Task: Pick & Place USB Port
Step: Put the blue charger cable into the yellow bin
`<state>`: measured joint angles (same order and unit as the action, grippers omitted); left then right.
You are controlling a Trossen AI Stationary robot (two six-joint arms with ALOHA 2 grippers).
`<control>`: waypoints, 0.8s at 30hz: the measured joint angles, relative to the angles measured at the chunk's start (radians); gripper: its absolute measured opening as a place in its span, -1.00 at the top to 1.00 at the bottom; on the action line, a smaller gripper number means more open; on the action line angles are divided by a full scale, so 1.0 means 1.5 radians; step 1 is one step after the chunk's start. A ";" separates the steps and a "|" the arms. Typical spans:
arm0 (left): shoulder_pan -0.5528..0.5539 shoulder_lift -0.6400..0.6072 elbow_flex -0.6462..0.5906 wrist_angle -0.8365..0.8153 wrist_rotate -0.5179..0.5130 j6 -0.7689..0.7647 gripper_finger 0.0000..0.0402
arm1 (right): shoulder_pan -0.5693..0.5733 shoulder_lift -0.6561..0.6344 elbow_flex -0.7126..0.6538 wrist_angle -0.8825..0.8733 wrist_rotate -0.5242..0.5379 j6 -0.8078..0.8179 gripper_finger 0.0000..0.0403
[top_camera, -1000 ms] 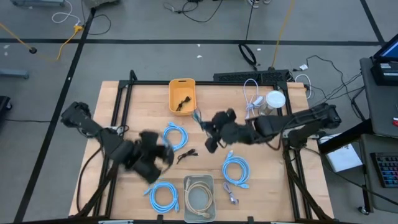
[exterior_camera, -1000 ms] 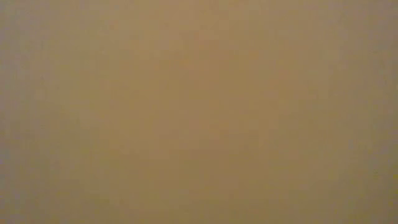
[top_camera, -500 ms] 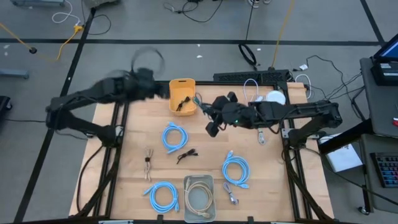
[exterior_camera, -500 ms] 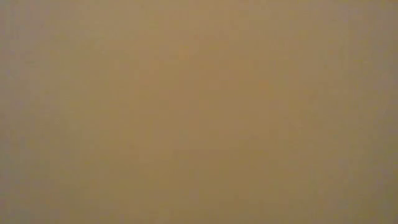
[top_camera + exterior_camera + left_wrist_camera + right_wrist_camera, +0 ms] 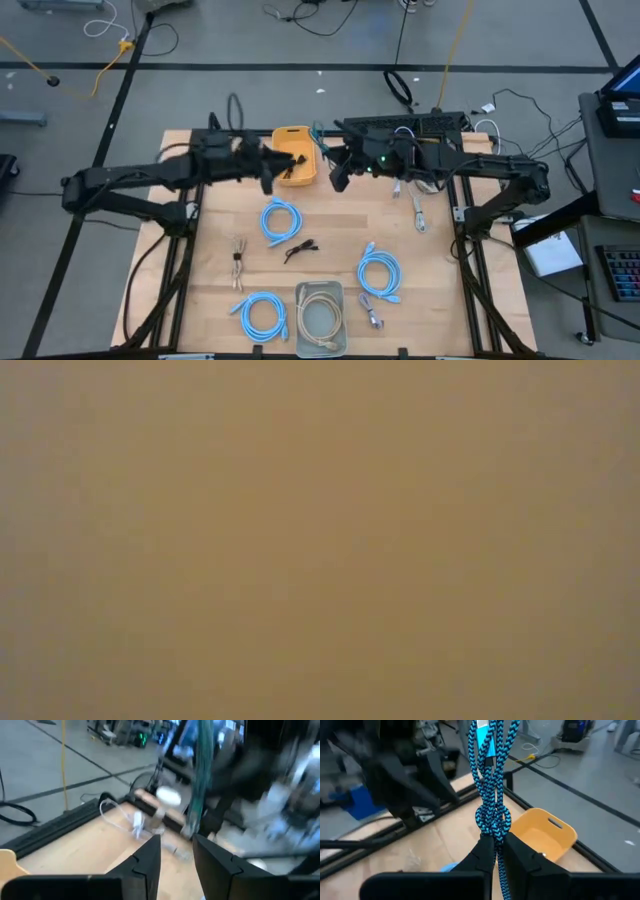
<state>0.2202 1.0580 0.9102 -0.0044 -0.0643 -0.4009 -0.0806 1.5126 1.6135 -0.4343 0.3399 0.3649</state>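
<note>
Blue braided cable held up beside the orange bin for the left gripper to take

In the upper middle of the high view, the right gripper (image 5: 338, 180) is held just right of the orange bin (image 5: 293, 152), its fingers clamped on a knotted blue-and-black braided cable (image 5: 492, 790) that hangs bundled above the fingers in the right wrist view, with the bin seen just beyond. The carry step is judged nearly done; the next move calls for the left gripper to come to the cable at the right gripper and close on it for a handover. The left gripper (image 5: 268, 172) is stationed just left of the bin, its fingers (image 5: 148, 857) set partly apart with nothing seen between them. Other coiled cables are left on the tabletop (image 5: 200, 250). Nothing can be made out in the low view.
</note>
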 joint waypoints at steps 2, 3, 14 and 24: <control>-0.001 0.030 0.000 0.040 0.000 0.025 0.42 | -0.012 0.005 0.000 0.010 -0.019 0.003 0.93; 0.002 0.042 0.000 0.058 0.004 0.029 0.42 | -0.016 0.006 0.000 0.008 -0.022 0.003 0.93; 0.050 0.075 0.002 0.203 0.066 0.094 0.41 | -0.043 0.006 -0.001 0.024 -0.093 0.027 0.93; 0.060 0.130 0.013 0.282 0.130 0.033 0.41 | -0.043 0.006 -0.001 0.042 -0.107 0.017 0.93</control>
<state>0.3100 1.2525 0.9298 0.4187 0.1312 -0.3506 -0.1448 1.5211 1.6127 -0.3715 0.1787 0.3908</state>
